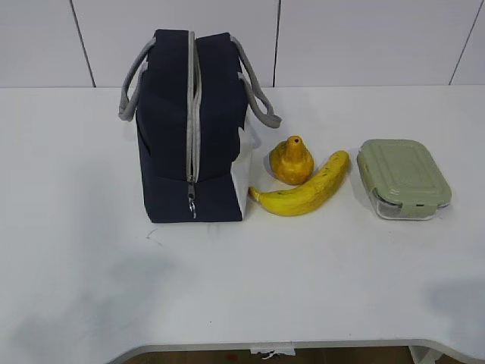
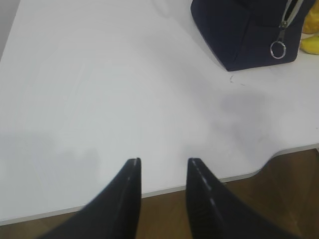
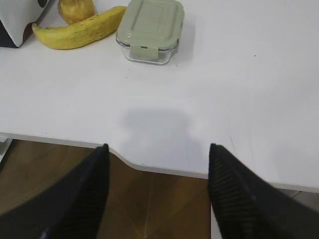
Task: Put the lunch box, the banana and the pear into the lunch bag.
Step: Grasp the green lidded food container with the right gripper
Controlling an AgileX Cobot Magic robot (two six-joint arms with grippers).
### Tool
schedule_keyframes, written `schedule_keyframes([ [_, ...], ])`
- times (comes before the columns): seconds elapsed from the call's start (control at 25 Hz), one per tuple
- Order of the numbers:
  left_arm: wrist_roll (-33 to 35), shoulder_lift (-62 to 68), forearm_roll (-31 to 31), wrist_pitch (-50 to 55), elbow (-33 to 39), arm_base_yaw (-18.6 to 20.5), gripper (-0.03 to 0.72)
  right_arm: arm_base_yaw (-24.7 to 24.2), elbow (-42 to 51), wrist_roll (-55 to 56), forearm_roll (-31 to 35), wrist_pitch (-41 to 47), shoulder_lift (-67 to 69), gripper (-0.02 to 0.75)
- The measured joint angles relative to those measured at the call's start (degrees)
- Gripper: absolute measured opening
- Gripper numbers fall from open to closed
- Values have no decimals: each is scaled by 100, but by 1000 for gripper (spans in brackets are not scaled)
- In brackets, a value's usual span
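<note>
The navy lunch bag (image 1: 191,129) stands upright at the table's back left, its grey zipper open and the ring pull (image 2: 277,49) hanging low on the near end. The pear (image 1: 292,160) sits right of the bag, the banana (image 1: 305,188) lies in front of it, and the lunch box (image 1: 402,178) with its sage-green lid stands further right. My left gripper (image 2: 163,161) is open and empty over the table's front edge, well short of the bag. My right gripper (image 3: 156,146) is wide open and empty over the front edge, short of the lunch box (image 3: 151,29). Neither gripper shows in the exterior view.
The white table (image 1: 242,288) has a curved cut-out in its front edge (image 3: 149,167), with brown floor below. A white panelled wall (image 1: 364,38) stands behind the table. The banana (image 3: 79,29) and pear (image 3: 76,9) also show in the right wrist view.
</note>
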Motion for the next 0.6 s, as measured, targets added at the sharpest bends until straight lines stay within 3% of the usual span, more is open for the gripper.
schedule_keyframes([
  [0.6, 0, 0, 0, 0, 0, 0, 237, 0, -103, 0, 0, -142, 392, 486],
])
